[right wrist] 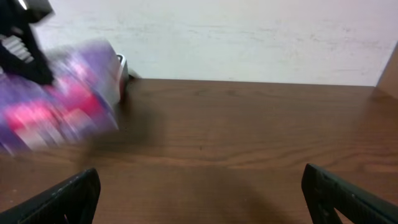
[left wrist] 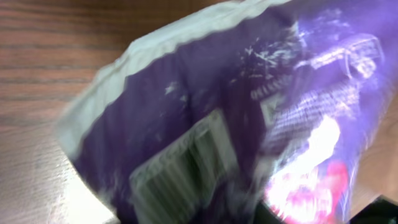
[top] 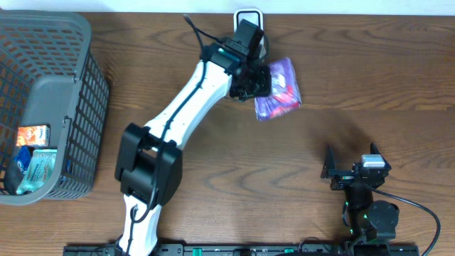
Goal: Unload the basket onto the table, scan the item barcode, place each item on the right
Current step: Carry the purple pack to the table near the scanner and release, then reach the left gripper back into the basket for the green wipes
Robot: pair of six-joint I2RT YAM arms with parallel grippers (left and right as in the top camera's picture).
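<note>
From my seat I see the left gripper (top: 259, 80) stretched out just on the near side of the small white barcode scanner (top: 248, 16), which stands at the far edge of the brown wooden table (top: 370, 78). The crinkly purple plastic snack bag with pink print (top: 281, 89) sits right at that gripper, just beside the scanner on its near right. The bag fills my left wrist view, blurred, with a white striped barcode panel (left wrist: 186, 165) facing the lens. Only one black fingertip shows there, so I cannot tell whether the left jaws are pinching the bag or spread off it, nor whether the bag touches the wood.

The right gripper (top: 352, 160) is well apart from the scanner, toward the near right. Its jaws are spread wide with nothing between them, and its camera looks across bare wood at the smeared bag.

Far to the scanner's left is a grey plastic mesh basket (top: 96, 107) holding an orange packet (top: 33, 134) and teal packets (top: 35, 167).
</note>
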